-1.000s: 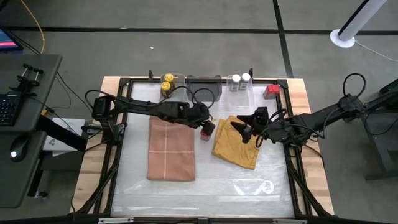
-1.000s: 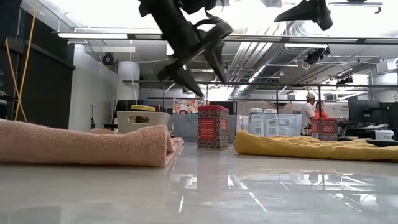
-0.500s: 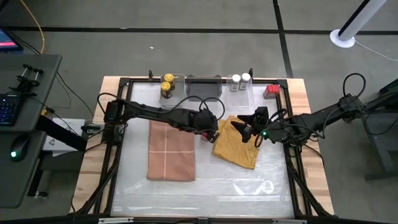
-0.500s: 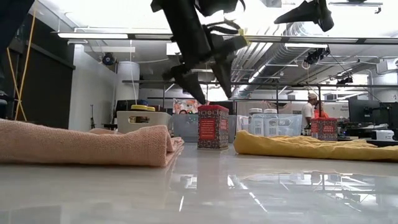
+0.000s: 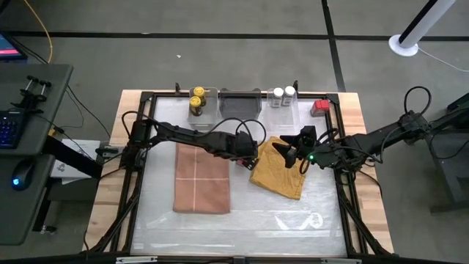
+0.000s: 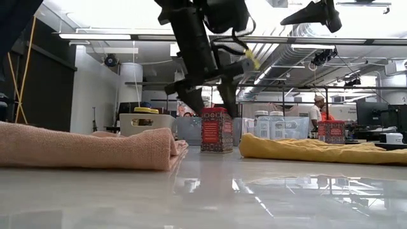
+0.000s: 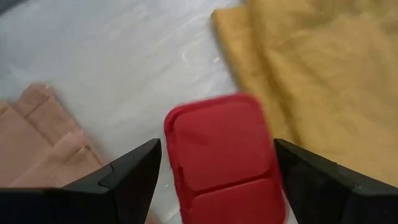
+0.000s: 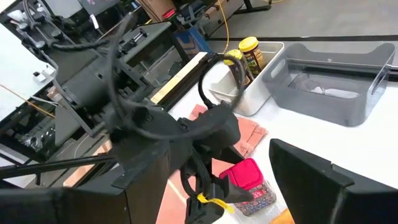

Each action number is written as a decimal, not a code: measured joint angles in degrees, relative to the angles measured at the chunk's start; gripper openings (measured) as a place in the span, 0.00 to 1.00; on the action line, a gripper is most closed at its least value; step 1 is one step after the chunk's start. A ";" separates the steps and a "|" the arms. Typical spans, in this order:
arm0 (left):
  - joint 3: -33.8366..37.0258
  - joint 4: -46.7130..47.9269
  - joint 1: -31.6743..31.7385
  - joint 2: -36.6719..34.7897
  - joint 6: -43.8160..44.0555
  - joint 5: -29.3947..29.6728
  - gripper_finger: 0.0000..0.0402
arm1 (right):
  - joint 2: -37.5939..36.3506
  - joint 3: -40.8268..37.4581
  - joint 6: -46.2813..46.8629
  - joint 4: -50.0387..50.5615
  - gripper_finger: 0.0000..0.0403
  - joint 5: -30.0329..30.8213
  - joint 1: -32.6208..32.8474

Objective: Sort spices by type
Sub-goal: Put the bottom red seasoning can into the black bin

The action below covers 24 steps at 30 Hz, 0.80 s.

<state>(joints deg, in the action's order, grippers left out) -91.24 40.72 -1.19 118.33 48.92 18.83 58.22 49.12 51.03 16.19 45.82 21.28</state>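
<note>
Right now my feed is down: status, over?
Left gripper open, straddling red tin, not gripping. Right gripper open, above mustard cloth. Nothing in the way.

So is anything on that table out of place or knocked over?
One thing stands apart: a red tin stands upright alone mid-table between the pink cloth and mustard cloth, while the other red tin is at the back edge. The left gripper is open around it. The right gripper hovers over the mustard cloth. Nothing looks spilled or toppled.
</note>
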 joint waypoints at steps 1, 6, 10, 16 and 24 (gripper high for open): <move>0.03 0.47 0.00 0.11 0.02 -0.24 0.73 | 0.00 0.00 0.00 -0.02 0.67 0.02 0.00; 0.02 0.05 0.17 0.91 -2.51 -0.32 0.73 | 0.00 0.00 -0.02 -0.04 0.67 0.00 -0.01; 0.02 0.56 0.70 0.86 -5.98 -0.35 0.61 | 0.00 0.00 -0.02 -0.09 0.67 0.45 0.00; 0.11 0.24 3.73 -5.57 -11.62 3.15 0.46 | -0.07 0.00 -0.45 -0.14 0.67 0.86 0.00; -0.13 -2.58 15.94 -18.39 -42.59 3.93 0.46 | -0.11 0.00 -4.38 -0.97 0.67 3.77 -0.26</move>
<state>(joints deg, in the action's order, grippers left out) -91.37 38.14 14.75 99.95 6.33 22.76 58.11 49.12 46.65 15.22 49.60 21.01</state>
